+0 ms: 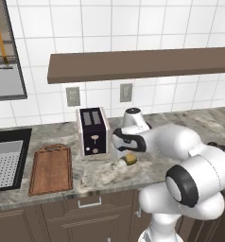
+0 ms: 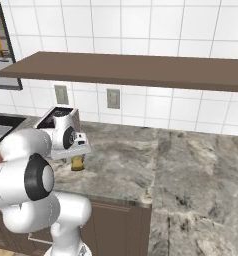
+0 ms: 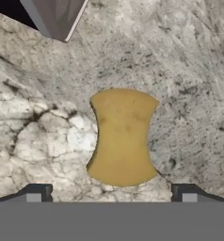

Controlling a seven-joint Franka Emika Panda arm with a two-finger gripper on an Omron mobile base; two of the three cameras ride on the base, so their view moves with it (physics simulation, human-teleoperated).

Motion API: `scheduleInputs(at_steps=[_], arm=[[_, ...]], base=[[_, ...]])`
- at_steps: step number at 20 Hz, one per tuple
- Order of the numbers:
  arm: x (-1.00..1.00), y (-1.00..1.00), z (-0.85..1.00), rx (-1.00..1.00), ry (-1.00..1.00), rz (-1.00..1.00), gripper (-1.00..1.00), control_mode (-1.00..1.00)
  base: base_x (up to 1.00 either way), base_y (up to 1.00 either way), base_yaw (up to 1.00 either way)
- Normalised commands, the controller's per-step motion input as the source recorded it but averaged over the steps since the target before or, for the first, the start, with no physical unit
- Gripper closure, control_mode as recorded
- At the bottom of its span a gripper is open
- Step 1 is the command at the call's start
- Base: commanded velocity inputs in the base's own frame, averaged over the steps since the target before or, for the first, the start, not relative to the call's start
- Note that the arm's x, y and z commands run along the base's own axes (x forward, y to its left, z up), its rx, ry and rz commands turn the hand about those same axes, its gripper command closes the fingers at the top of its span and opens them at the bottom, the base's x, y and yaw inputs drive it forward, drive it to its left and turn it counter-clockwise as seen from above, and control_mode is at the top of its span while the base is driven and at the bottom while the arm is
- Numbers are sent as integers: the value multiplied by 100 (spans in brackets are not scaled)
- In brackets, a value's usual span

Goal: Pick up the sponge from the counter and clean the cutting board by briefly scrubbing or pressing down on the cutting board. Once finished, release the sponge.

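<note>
Grey-beige marbled stone makes up the surface (image 1: 190, 125), which runs under a white tiled wall and a brown wall shelf (image 1: 142, 64). On it, the mustard-yellow sponge (image 3: 122, 136) lies flat, just in front of a toaster (image 1: 92, 131). The end effector (image 3: 111, 192) hangs directly above the sponge with its jaws spread wide, one dark fingertip (image 3: 36, 193) on each side, released and gripping nothing; from the base views it seems to sit just clear of the sponge, though the gap is hard to judge. The cutting board (image 1: 50, 168) lies to the left of the toaster, well apart from the sponge, beside a black sink (image 1: 8, 158).
</note>
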Motion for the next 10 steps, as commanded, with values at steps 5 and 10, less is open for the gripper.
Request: scheduleInputs(at_steps=[5,10], arm=[[21,0,-24,0,2,0,-100,-100],[12,0,-18,0,0,0,-100,-100]], base=[[0,0,0],[0,0,0]])
